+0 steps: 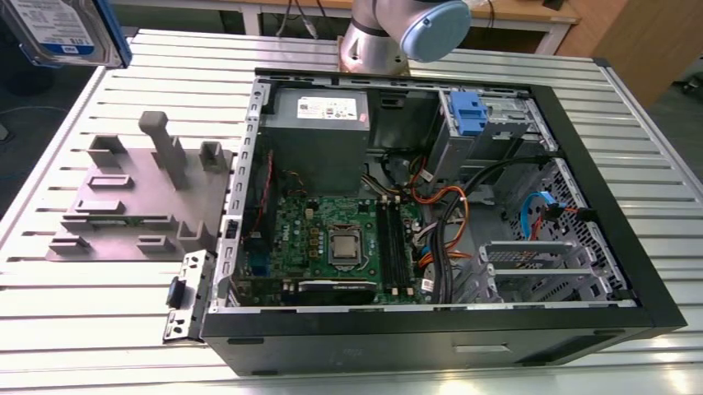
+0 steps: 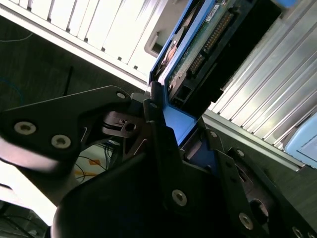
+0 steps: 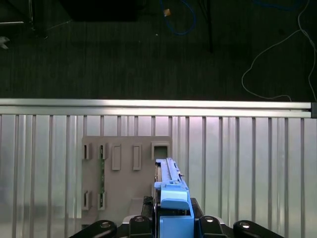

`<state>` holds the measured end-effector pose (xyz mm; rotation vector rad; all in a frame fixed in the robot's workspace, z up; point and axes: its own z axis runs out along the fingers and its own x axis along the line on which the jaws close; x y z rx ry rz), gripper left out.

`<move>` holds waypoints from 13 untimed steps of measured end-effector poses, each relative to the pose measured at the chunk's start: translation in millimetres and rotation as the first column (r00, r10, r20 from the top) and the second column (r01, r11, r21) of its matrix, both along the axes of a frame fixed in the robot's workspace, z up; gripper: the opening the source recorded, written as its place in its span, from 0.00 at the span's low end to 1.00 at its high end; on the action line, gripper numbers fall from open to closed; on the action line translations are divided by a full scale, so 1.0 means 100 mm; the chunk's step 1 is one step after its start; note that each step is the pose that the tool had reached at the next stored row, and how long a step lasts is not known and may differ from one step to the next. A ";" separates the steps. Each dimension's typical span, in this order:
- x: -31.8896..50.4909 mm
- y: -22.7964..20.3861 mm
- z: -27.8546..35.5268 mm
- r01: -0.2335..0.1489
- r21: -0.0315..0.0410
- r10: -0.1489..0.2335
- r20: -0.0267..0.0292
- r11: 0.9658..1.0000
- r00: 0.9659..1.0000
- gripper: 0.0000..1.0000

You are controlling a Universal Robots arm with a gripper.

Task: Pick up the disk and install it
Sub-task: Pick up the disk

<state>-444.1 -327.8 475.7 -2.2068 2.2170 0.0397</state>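
Note:
The disk (image 1: 61, 29), silver with a white-and-blue label and blue side rails, hangs high above the table's far corner at the exterior view's left. In the first wrist view the disk (image 3: 171, 196) stands edge-on, and my gripper (image 3: 173, 221) is shut on it from both sides. It hovers over the grey fixture plate (image 3: 124, 171), well above it. The second wrist view shows the disk (image 2: 200, 44) from close up, its blue rail clamped by a dark finger (image 2: 161, 139). My gripper (image 2: 174, 126) grips the disk's upper end.
An open black computer case (image 1: 615, 206) lies on the slatted aluminium table (image 1: 615, 115), with motherboard, cables and a drive bay carrying a blue latch (image 1: 467, 111). The grey fixture plate (image 1: 127, 202) with upright posts sits beside it. The arm's base (image 1: 384, 37) stands behind the case.

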 end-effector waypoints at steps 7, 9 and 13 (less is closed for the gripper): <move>0.000 0.000 0.041 0.000 0.000 0.000 0.000 1.000 1.000 0.36; 0.000 -0.004 0.041 0.000 -0.001 0.000 0.000 1.000 1.000 0.36; 0.000 -0.030 0.041 0.000 -0.001 0.000 0.000 1.000 1.000 0.36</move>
